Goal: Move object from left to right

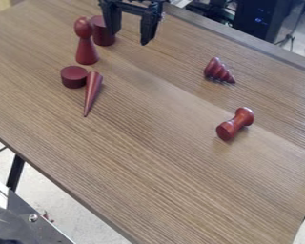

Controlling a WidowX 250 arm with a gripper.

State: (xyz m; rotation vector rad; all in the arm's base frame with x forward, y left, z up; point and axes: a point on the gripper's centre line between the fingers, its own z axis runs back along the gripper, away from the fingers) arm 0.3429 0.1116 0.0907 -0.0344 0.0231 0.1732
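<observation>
- Gripper (127, 37), black and two-fingered, hangs at the top of the view, left of the middle, its jaws spread wide with nothing between them.
- The left finger in the view overlaps the right edge of an upright dark red cylinder (105, 37); whether the two touch, I cannot tell.
- The task's thing is one of the dark red pieces on the left of the table (161, 181); which one, I cannot tell.
- A peg figure (86, 50) with an egg-shaped head and flared base stands upright there, just in front of the cylinder and to its left.
- Nearer the camera, a short round disc (74, 77) lies flat.
- A slender smooth cone (92, 93) lies on its side, broad end right beside the disc, point towards the near edge.
- On the right, well apart from that group, a ridged spiral-like cone (217, 71) lies on its side, tip to the lower right.
- Nearer than this, a dumbbell-shaped piece (235, 124) lies aslant, flat-faced end to the lower left, rounded end to the upper right.
- The tabletop is brown wood grain; a dark table leg (15, 172) shows below its left edge.
</observation>
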